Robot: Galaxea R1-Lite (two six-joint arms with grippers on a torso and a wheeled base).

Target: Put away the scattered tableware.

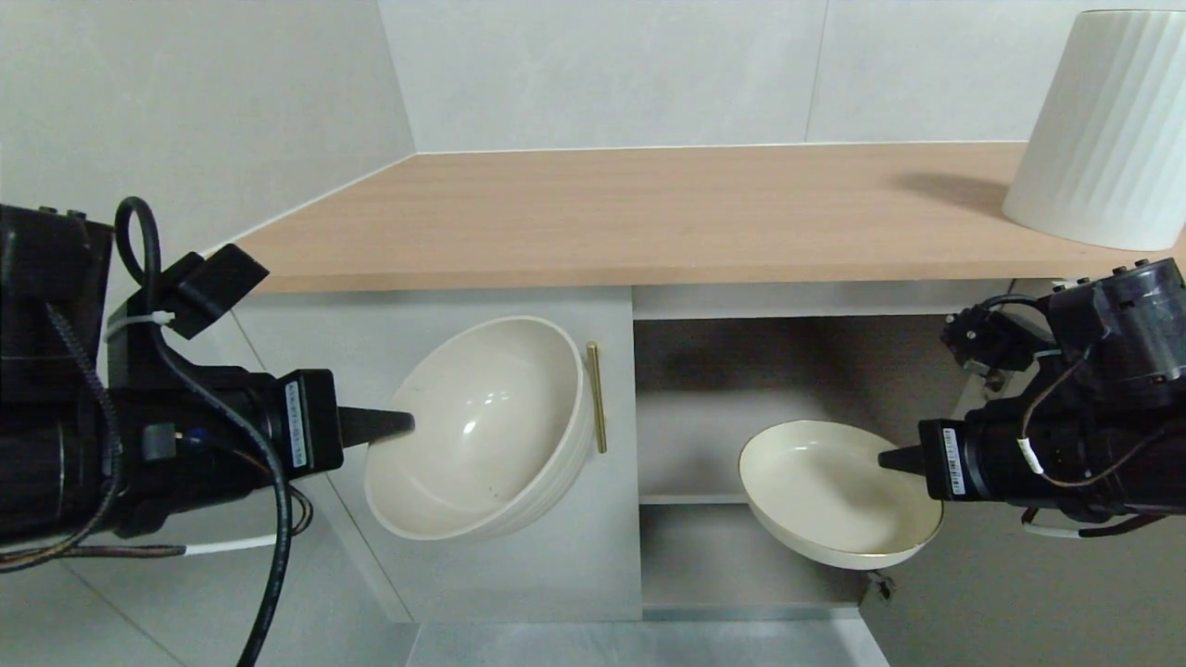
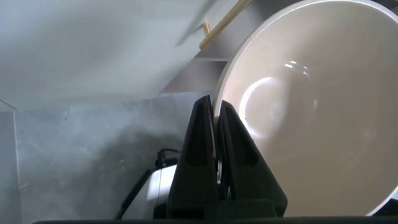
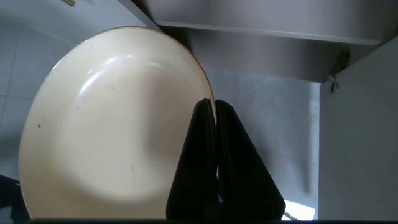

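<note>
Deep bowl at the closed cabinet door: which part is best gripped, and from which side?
Pinch the deep bowl by its thin rim, coming from the robot's left: its mouth tilts that way, and the left gripper grips that edge.

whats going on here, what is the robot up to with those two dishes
The robot holds a dish in each arm at the cabinet under the wooden counter. The left gripper has its jaws shut on the rim of a deep bowl, tilted in front of the closed door. The right gripper grips a shallow bowl by its rim at the open compartment. Neither is set down yet.
</note>
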